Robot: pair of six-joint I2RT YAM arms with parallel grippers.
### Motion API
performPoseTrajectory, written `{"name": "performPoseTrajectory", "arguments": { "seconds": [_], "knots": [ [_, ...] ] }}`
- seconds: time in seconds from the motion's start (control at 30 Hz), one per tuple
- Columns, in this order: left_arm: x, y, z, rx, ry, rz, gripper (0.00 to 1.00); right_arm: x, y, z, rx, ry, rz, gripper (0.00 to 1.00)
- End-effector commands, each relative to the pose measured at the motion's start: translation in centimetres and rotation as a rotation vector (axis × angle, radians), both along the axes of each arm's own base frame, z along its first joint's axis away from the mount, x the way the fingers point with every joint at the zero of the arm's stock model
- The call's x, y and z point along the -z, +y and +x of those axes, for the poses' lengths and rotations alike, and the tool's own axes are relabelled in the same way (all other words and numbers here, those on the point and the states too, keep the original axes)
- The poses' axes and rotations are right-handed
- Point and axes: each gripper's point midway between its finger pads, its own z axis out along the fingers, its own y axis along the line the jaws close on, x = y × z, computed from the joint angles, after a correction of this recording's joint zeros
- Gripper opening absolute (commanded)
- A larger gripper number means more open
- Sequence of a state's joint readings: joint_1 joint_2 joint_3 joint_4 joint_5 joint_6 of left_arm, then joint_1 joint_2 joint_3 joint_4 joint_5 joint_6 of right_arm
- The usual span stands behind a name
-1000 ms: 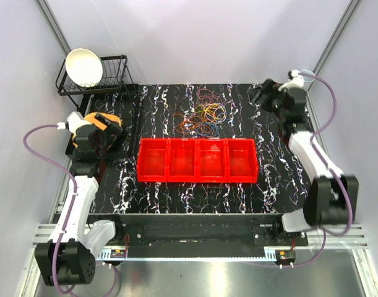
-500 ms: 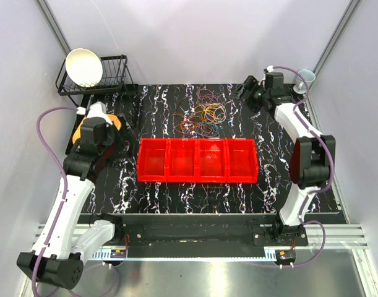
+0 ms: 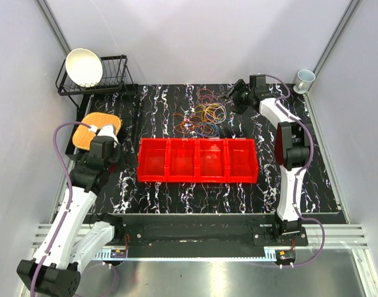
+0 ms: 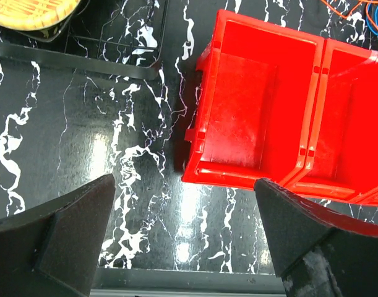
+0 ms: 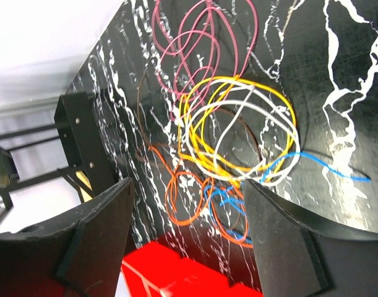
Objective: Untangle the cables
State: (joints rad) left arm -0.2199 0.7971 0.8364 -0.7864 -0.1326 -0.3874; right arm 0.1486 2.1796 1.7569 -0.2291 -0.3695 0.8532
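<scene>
The tangle of thin coloured wire cables [image 3: 204, 114] (orange, yellow, white, blue, pink, brown loops) was seen lying on the black marbled tabletop [image 3: 176, 195], just behind the long red plastic four-compartment bin [image 3: 198, 159], in the same spot as one second before. No cable was lifted.

The right gripper [image 3: 233, 98], earlier out behind and well right of the bin, had been swung inward and was found just beside the right edge of the pile, behind the bin. In the right wrist view its jaws were spread apart with nothing between them, and the cables [image 5: 232, 136] lay on the tabletop beyond its fingertips [image 5: 124, 198].

The left gripper [image 3: 105, 148], earlier over the orange woven round mat [image 3: 93, 124], had been drawn back and was left of the bin's left end, jaws wide apart, nothing held [image 4: 185, 235].
</scene>
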Motion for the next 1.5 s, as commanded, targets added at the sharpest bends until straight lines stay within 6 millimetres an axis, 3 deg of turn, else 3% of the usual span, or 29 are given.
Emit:
{"name": "performPoseTrajectory", "arguments": {
  "seconds": [0.0, 0.07, 0.17, 0.3, 0.37, 0.53, 0.67, 0.73, 0.77, 0.8, 0.93, 1.03, 1.1, 1.2, 1.27, 1.3, 1.4, 1.47],
  "knots": [
    [-2.0, 0.5, 1.2, -0.011, -0.101, 0.030, 0.99, -1.1, 2.2, 1.9, 0.023, -0.020, 0.073, 0.76],
    [-1.5, 0.6, 1.2, -0.011, -0.081, 0.039, 0.99, -1.2, 2.6, 2.4, 0.030, -0.030, 0.069, 0.74],
    [-1.4, 0.5, 0.9, -0.015, -0.062, 0.034, 0.99, 0.3, 3.1, 2.8, 0.032, -0.005, 0.066, 0.71],
    [-2.2, 1.1, -0.3, -0.087, -0.089, 0.023, 0.99, 2.3, 3.5, 3.4, 0.027, 0.012, 0.052, 0.66],
    [-2.6, 1.3, -0.7, -0.111, -0.134, 0.016, 0.99, 2.3, 4.1, 3.7, 0.016, 0.009, 0.048, 0.64],
    [-2.4, 1.7, -0.9, -0.120, -0.146, 0.044, 0.99, 3.9, 4.1, 4.2, 0.015, 0.034, 0.022, 0.49],
    [-1.8, 1.5, -0.6, -0.109, -0.110, 0.054, 0.99, 4.6, 3.8, 4.1, 0.023, 0.045, 0.004, 0.44],
    [-1.6, 1.4, -0.5, -0.103, -0.100, 0.056, 0.99, 5.0, 3.8, 3.9, 0.020, 0.052, 0.006, 0.34],
    [-1.6, 1.3, -0.4, -0.103, -0.096, 0.057, 0.99, 5.0, 3.8, 3.8, 0.018, 0.054, 0.007, 0.19],
    [-1.5, 1.4, -0.5, -0.105, -0.093, 0.057, 0.99, 4.7, 3.9, 3.8, 0.015, 0.046, 0.010, 0.13],
    [-1.6, 1.4, -0.5, -0.107, -0.098, 0.058, 0.99, 3.4, 3.7, 3.1, 0.017, 0.030, -0.005, 0.03],
    [-1.6, 1.4, -0.5, -0.105, -0.098, 0.059, 0.99, 0.3, 3.6, 2.7, 0.009, -0.022, -0.005, 0.00],
    [-1.5, 1.4, -0.5, -0.105, -0.094, 0.060, 0.99, -3.2, 3.9, 2.4, -0.012, -0.079, 0.009, 0.00],
    [-1.4, 1.3, -0.4, -0.104, -0.090, 0.057, 0.99, -9.9, 5.1, 1.9, -0.080, -0.201, 0.029, 0.00],
    [-1.4, 1.2, -0.5, -0.095, -0.090, 0.054, 0.99, -16.1, 6.4, 1.2, -0.139, -0.332, 0.044, 0.00],
    [-1.4, 1.2, -0.5, -0.096, -0.090, 0.054, 0.99, -18.2, 7.1, 0.4, -0.179, -0.374, 0.060, 0.00],
    [-1.4, 1.2, -0.4, -0.094, -0.089, 0.055, 0.99, -27.6, 9.0, -2.5, -0.279, -0.587, 0.097, 0.00],
    [-1.5, 1.1, -0.4, -0.092, -0.092, 0.054, 0.99, -31.3, 10.1, -4.7, -0.328, -0.691, 0.089, 0.00]
  ]
}}
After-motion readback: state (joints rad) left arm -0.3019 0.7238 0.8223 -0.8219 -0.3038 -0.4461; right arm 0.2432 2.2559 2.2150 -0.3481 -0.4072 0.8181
